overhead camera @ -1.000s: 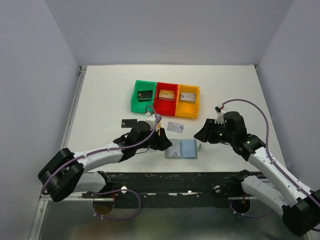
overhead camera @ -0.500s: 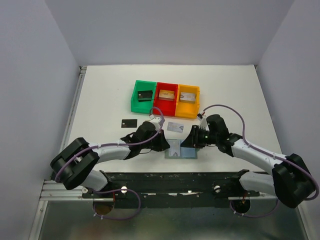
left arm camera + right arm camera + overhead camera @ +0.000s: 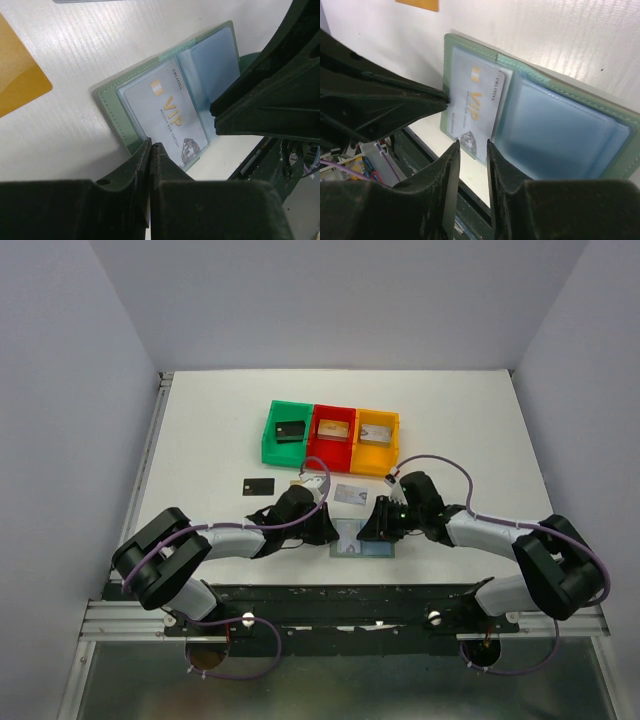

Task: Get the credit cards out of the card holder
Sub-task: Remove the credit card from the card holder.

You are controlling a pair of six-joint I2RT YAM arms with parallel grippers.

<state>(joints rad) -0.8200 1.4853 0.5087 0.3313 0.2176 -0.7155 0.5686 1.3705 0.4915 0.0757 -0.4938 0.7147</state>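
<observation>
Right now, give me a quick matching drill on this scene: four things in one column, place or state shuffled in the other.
Things:
1. VIP card
2. black card
3. card holder
4. yellow bin

Place or state:
A. right of the red bin
B. spread open
C. tucked in the holder
D. loose on the table

Pairs: 1-C, 2-D, 3-B, 4-A

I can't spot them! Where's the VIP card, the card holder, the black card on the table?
VIP card (image 3: 167, 115): left wrist view, printed face.
card holder (image 3: 560, 135): right wrist view, blue sleeve.
black card (image 3: 258, 485): top view, left of centre.
</observation>
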